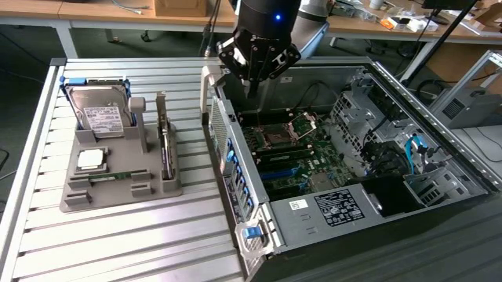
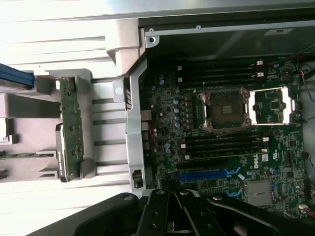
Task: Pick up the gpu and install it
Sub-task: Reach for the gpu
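The gpu [image 1: 164, 140] stands on edge in a slot of the grey holder [image 1: 117, 197], on the exterior view's left; in the wrist view the gpu [image 2: 72, 132] shows as a long narrow board with a metal end. My gripper [image 1: 251, 87] hangs over the inside of the open computer case [image 1: 330, 220], well to the right of the gpu and above it. Its black fingers [image 2: 158, 216] are pressed together, and nothing shows between them. Below them lies the motherboard [image 2: 221, 147] with its blue slot [image 2: 204, 173].
The holder also carries a silver hard drive [image 1: 102, 114], a processor chip [image 1: 91, 158] and a green memory stick [image 1: 117, 175]. The case's metal side wall [image 1: 227, 153] rises between holder and motherboard. Drive cages and cables [image 1: 392, 153] fill the case's right side.
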Tool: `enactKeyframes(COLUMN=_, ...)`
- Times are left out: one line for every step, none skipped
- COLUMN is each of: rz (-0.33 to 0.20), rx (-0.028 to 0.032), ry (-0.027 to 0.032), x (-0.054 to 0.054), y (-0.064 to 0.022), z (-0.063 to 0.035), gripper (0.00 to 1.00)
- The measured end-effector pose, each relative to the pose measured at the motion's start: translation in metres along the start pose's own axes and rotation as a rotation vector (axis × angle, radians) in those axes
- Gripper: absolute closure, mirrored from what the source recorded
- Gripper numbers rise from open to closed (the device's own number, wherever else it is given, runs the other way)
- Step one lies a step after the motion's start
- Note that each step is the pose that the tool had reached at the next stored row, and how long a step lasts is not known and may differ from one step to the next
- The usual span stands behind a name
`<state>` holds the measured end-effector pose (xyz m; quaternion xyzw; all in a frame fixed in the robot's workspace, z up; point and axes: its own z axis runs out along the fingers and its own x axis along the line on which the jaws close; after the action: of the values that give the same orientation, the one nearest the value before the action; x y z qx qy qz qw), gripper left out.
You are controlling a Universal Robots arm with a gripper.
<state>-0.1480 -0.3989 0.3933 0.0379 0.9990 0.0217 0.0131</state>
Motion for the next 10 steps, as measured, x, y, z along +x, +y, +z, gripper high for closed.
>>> enactKeyframes(rz=0.0, rx=0.0, ry=0.0, x=0.0007, y=-0.0001, z=0.0, gripper=0.89)
enactKeyframes(rz=0.0, rx=-0.0001, ry=0.0, x=0.0013, y=-0.0001, z=0.0, gripper=0.89)
enactKeyframes(rz=0.0, rx=0.0, ry=0.0, x=0.0018, y=-0.0001, z=0.0, gripper=0.89)
enactKeyframes(rz=0.0, rx=0.0, ry=0.0, x=0.0024, y=-0.0002, z=-0.0001, gripper=0.89)
enactKeyframes(rz=0.0, rx=0.0, ry=0.0, x=0.0032, y=-0.0003, z=-0.0001, gripper=0.89)
enactKeyframes(rz=0.0, rx=0.0, ry=0.0, x=0.0041, y=-0.0003, z=-0.0001, gripper=0.89)
enactKeyframes(rz=0.0, rx=0.0, ry=0.0001, x=0.0051, y=-0.0004, z=-0.0002, gripper=0.89)
enactKeyframes(rz=0.0, rx=-0.0001, ry=0.0, x=0.0067, y=-0.0005, z=-0.0001, gripper=0.89)
enactKeyframes(rz=0.0, rx=0.0, ry=0.0, x=0.0079, y=-0.0006, z=-0.0002, gripper=0.89)
enactKeyframes(rz=0.0, rx=0.0, ry=0.0001, x=0.0087, y=-0.0007, z=-0.0002, gripper=0.89)
